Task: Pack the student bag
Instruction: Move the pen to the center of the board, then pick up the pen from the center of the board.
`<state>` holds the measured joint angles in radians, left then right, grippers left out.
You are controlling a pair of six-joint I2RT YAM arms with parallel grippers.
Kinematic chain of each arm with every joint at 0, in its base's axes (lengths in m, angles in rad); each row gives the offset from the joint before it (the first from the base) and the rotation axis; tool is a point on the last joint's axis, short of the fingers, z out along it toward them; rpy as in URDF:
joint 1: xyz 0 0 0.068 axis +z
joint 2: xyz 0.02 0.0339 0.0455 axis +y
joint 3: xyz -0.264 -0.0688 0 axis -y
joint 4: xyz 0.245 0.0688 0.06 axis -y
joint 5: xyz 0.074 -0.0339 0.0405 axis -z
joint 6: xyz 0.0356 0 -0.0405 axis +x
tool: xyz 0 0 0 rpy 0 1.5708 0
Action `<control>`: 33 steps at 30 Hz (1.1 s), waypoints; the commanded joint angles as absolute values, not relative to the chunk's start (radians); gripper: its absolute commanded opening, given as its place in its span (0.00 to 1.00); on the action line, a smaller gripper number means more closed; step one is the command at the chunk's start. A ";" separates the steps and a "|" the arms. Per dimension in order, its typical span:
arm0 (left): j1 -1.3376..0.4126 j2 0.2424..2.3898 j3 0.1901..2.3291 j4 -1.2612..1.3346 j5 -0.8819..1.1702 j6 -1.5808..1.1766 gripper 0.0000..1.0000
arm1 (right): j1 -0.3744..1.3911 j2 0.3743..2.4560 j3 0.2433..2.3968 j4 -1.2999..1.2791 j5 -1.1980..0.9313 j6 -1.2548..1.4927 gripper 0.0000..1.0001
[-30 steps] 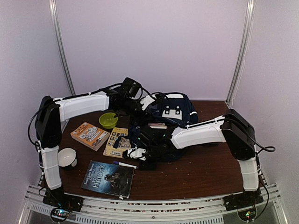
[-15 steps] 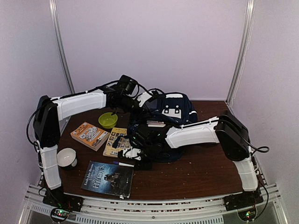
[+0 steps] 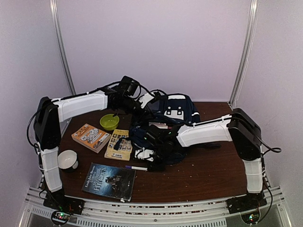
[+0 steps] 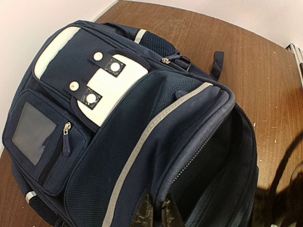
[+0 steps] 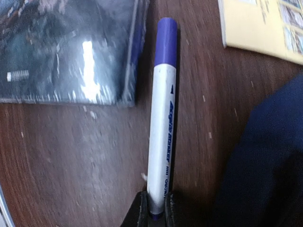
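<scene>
While our left end effector (image 4: 154,213) pinches the student bag (image 3: 174,111) open at the back of the tabletop (image 3: 203,176), our right end effector (image 5: 155,212) clamps the marker (image 5: 161,127). We judge the next move is sliding it rightward along the tabletop and letting go.

Your left arm (image 3: 78,106) rises from its base, bends sharply at the shoulder-high elbow and reaches rightward and away from you, wrist tipped downward; your left gripper (image 4: 154,213) has its jaws pinched together on the fabric edge of the large navy-blue student bag (image 4: 118,142); your right arm (image 3: 203,134) folds at its raised elbow and stretches leftward, forearm sloping low; your right gripper (image 5: 155,209) is clamped, fingers on either side, on the end of a white marker with a purple cap (image 5: 161,118).
</scene>
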<state>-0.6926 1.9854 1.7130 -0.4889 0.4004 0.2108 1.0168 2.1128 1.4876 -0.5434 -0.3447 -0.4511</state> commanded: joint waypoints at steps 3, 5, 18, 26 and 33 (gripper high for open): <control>-0.677 1.925 1.755 -0.453 0.406 0.192 0.02 | 0.953 1.960 1.273 -0.723 -0.171 -0.501 0.09; -0.677 1.927 1.756 -0.453 0.409 0.189 0.02 | 0.948 1.903 1.204 -0.750 -0.156 -0.556 0.09; -0.677 1.940 1.761 -0.452 0.427 0.176 0.02 | 0.946 1.761 1.104 -0.787 -0.157 -0.627 0.29; -0.677 1.945 1.763 -0.451 0.433 0.173 0.02 | 0.979 1.820 1.239 -0.748 -0.247 -0.559 0.34; -0.676 1.945 1.763 -0.451 0.433 0.172 0.03 | 1.015 1.892 1.273 -0.713 -0.241 -0.518 0.34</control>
<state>-0.6926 1.9854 1.7134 -0.4892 0.4095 0.1989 0.9997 1.8542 1.2575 -0.7254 -0.2344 -0.5552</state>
